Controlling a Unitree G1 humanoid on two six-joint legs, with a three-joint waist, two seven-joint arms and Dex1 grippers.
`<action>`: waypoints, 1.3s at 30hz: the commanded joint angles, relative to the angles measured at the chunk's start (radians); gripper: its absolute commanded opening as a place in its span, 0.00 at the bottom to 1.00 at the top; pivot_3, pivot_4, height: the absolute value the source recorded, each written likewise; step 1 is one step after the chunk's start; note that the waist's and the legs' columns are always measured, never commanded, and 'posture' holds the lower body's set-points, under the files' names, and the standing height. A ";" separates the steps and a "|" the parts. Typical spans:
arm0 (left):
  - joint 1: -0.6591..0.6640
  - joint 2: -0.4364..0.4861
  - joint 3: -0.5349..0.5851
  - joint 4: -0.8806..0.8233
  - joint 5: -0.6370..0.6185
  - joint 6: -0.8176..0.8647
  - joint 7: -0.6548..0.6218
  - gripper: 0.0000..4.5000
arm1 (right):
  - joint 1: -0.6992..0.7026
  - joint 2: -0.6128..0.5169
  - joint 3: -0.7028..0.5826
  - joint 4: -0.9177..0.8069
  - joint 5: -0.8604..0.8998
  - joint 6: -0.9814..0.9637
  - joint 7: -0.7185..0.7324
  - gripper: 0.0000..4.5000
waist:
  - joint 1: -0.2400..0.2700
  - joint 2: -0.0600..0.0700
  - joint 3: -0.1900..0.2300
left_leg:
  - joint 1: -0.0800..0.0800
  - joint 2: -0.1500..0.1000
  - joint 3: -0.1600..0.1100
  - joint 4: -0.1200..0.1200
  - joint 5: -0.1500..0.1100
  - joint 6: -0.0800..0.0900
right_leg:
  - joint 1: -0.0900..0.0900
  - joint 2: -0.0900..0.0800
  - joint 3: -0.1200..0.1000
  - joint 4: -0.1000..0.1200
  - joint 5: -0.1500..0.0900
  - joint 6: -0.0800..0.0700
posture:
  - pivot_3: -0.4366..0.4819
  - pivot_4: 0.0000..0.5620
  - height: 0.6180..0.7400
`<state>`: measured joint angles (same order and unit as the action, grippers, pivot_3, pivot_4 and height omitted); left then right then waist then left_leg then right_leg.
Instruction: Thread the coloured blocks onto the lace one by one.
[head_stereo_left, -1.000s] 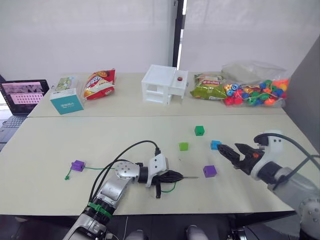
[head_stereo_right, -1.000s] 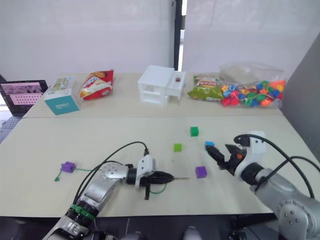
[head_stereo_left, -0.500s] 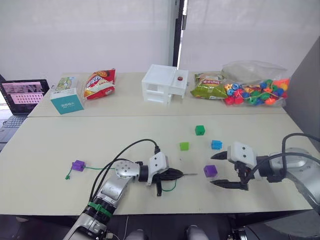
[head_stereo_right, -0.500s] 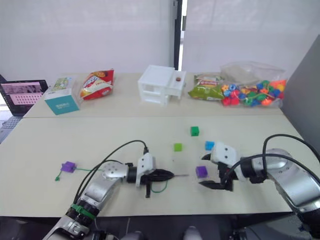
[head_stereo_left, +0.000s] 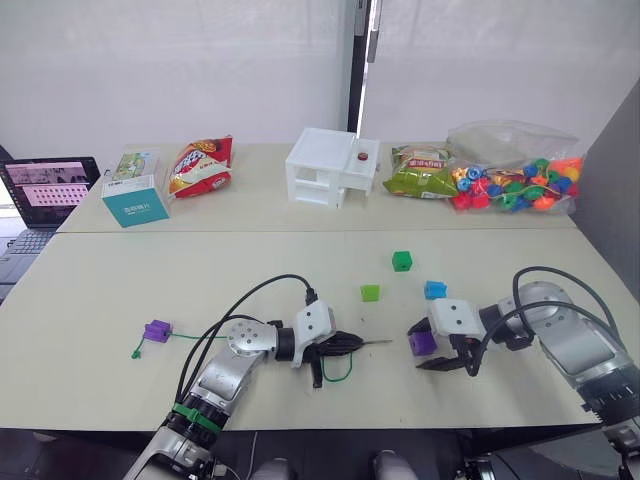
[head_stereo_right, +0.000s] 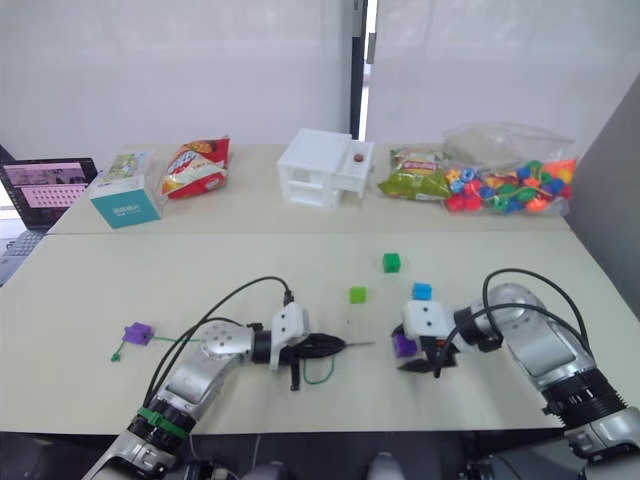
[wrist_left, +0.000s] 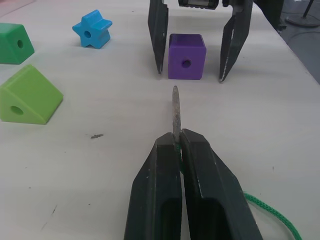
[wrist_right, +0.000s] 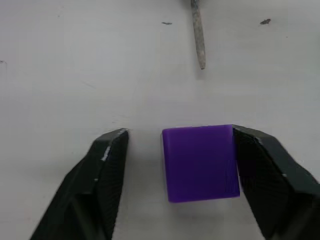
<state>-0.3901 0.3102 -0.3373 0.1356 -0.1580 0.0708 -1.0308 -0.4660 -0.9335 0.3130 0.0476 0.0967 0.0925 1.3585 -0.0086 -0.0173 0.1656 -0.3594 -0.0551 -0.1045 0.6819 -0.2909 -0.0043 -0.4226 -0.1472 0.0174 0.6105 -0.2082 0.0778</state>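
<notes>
A: Step? Left gripper (wrist_left: 177, 145) pinches the lace (wrist_left: 175, 112) tip, aimed at the purple block (wrist_left: 186, 63) on the table.
B: Right gripper (wrist_right: 175, 165) wide, straddling it, one finger touching. Next: close, lift, align hole.

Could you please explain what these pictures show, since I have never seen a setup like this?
This is a two-armed humanoid robot at a table. The two wide pictures come from cameras in its head; the two close ones come from cameras on its wrists.

The left gripper is shut on the lace, a green cord whose stiff grey tip points at a purple block. The right gripper is open, its fingers either side of that block, one finger against it.

Another purple block sits on the lace near its far end. A blue block, a light green block and a dark green block lie loose. Snack bags, a white box and a bag of beads lie at the back.
</notes>
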 joint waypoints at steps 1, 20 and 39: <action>-0.008 -0.004 -0.004 -0.041 -0.007 0.004 -0.005 0.00 | -0.014 -0.015 -0.022 -0.035 -0.021 0.040 -0.002 0.35 | 0.000 0.000 0.000 | 0.000 0.000 0.000 0.000 0.000 0.000 | 0.000 0.000 0.000 0.000 0.000 0.000 | 0.48 0.27 1.00; -0.042 -0.029 -0.044 0.022 0.008 -0.009 -0.057 0.00 | 0.117 0.024 -0.070 -0.291 0.045 0.372 -0.122 0.26 | 0.007 0.000 0.000 | 0.000 0.000 0.000 0.000 0.000 0.000 | 0.000 0.000 0.000 0.000 0.000 0.000 | 0.48 0.27 1.00; -0.098 -0.132 -0.078 0.102 0.051 -0.044 -0.033 0.00 | 0.106 0.032 -0.056 -0.300 0.039 0.383 -0.135 0.26 | 0.008 0.000 0.000 | 0.000 0.000 0.000 0.001 0.000 0.000 | 0.001 0.000 0.000 0.000 0.000 0.000 | 0.48 0.27 1.00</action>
<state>-0.4623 0.1969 -0.4076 0.2359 -0.1159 0.0621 -1.0716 -0.3488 -0.9102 0.2586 -0.2259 0.1319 0.4687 1.2300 -0.0007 -0.0175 0.1655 -0.3597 -0.0552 -0.1047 0.6829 -0.2910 -0.0041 -0.4218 -0.1472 0.0170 0.6105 -0.2082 0.0778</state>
